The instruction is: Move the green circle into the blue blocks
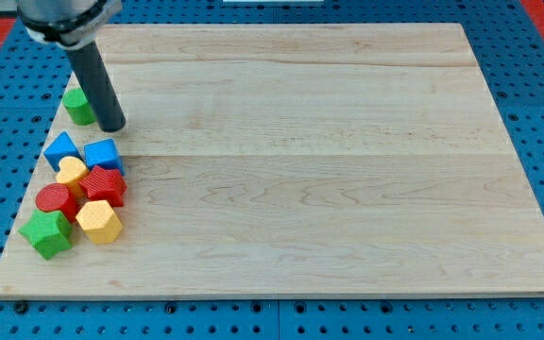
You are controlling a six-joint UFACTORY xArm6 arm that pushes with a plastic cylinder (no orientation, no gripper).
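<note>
Two blue blocks, blue triangle and blue cube, sit near the tabletop left edge. The green circle lies above them in the view. My tip touches its right side; no end effector jaws exist. Risk: pushing from this side would likely drive the circle leftward off the edge, missing the blue blocks.

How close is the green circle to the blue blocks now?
Not there yet. The green circle sits above the two blue blocks, with a gap between. My tip is right beside the circle. Left: pushing it down into them.
</note>
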